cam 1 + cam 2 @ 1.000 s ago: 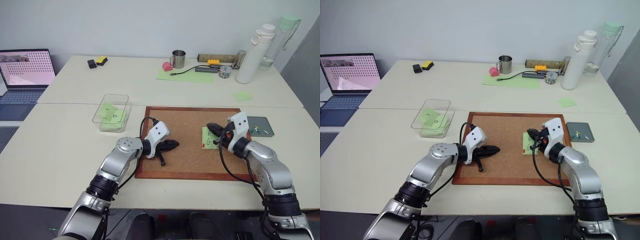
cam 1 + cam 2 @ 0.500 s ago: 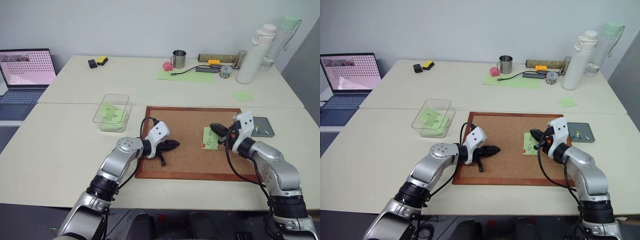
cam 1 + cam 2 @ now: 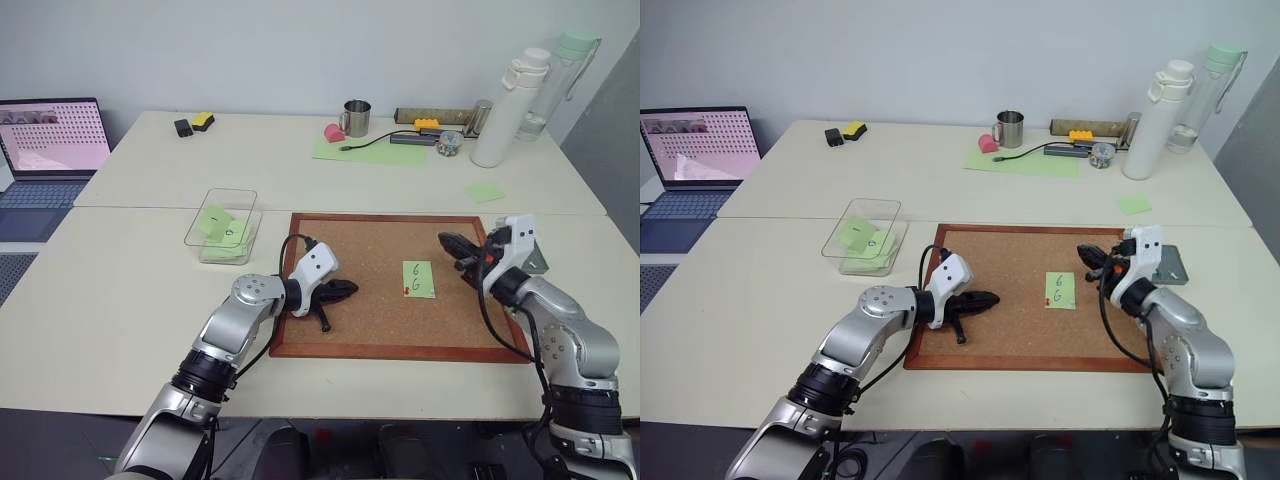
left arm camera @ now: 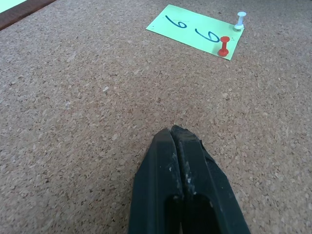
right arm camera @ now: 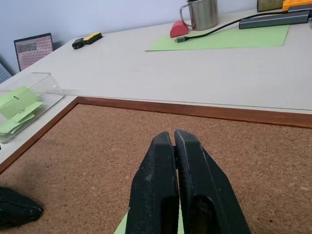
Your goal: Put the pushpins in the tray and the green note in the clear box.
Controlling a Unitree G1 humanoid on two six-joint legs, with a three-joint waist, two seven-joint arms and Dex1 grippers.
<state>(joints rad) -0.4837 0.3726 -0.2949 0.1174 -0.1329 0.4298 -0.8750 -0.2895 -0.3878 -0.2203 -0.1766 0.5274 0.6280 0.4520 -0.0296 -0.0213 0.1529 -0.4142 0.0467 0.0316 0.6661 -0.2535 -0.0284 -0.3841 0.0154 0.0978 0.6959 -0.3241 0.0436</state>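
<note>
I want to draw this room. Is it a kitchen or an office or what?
It looks like an office or a workroom. There's a laptop beside the pale tables, a corkboard with a green note pinned on it, and water bottles with a metal mug at the back.

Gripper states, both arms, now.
Left gripper: shut, empty, low over the corkboard.
Right gripper: shut; nothing visible between its fingers.

I see two pale cream tables (image 3: 150, 270) pushed together against a plain light grey wall (image 3: 260, 50). Dark floor (image 3: 20, 265) shows at my left, under even light.
</note>
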